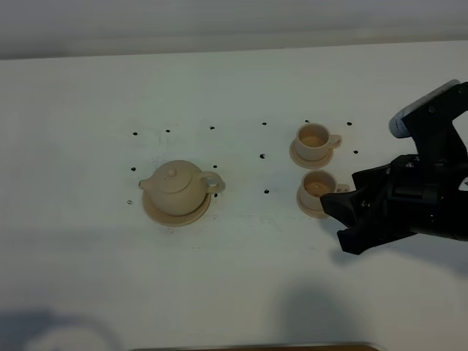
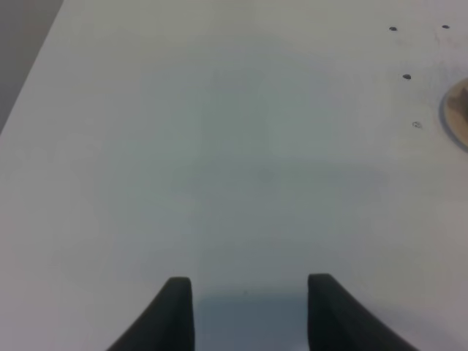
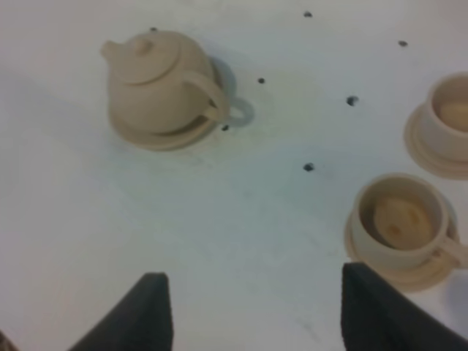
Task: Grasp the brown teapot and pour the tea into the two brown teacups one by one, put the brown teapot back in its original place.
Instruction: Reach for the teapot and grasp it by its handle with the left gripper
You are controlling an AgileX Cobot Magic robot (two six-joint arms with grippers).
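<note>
The brown teapot (image 1: 175,186) sits on its saucer plate (image 1: 164,217), with the two brown teacups (image 1: 313,139) off its handle side. The left gripper (image 2: 248,285) and right gripper (image 1: 338,221) both have their fingers apart, gripping nothing.

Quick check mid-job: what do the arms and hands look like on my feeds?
The right arm is blocky matte black, with a pale grey-white rounded cap on top. The right hand ends in two black wedge-shaped fingers. Of the left hand only two similar dark tapered fingers show. No cables or markings visible.
</note>
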